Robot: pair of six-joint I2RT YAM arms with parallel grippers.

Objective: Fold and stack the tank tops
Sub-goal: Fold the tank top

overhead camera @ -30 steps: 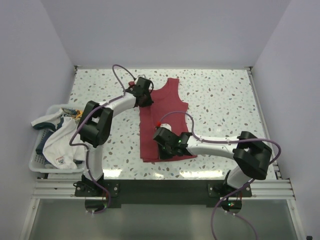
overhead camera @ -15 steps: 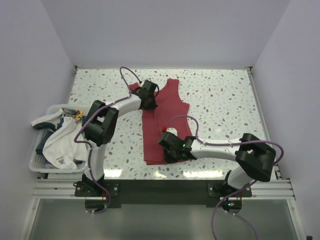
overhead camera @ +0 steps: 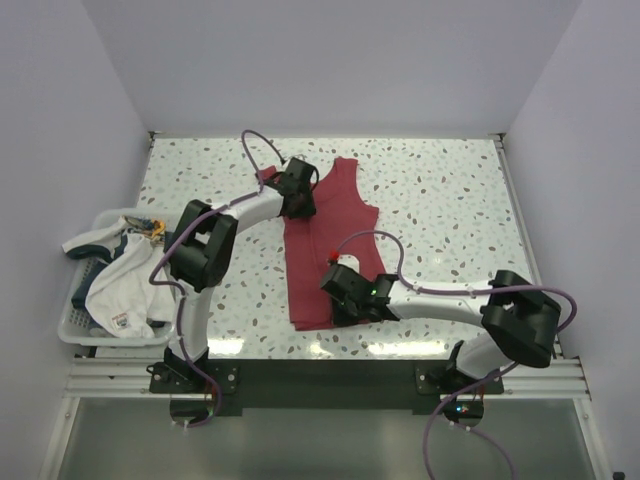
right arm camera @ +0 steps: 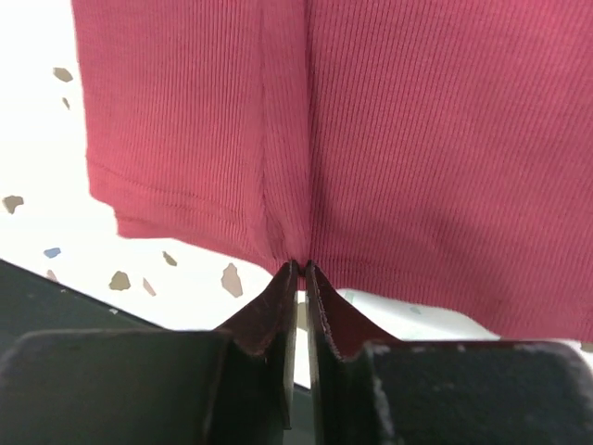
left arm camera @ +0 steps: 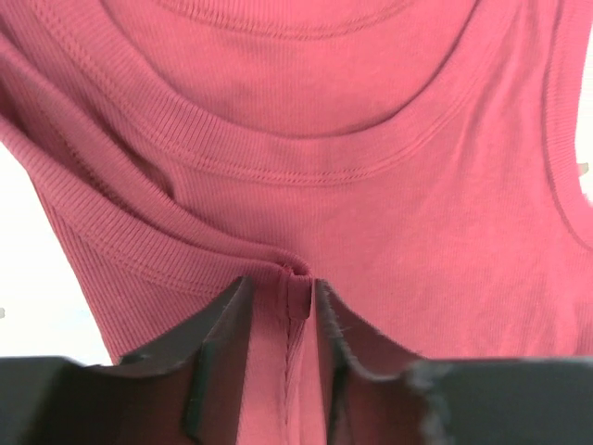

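Right now we see the red tank top lying on the speckled surface, straps at the far end, hem toward the arm bases. Left claw is spread at the left underarm, with a bit of cloth between its fingers, not clamped. Right claw is pressed nearly together, pinching the hem edge. White tank top sits bunched in the basket at the left edge.

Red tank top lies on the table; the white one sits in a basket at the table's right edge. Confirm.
Wrong side: the top external view shows the basket holding the white tank top at the left edge. The red tank top does lie on the table.
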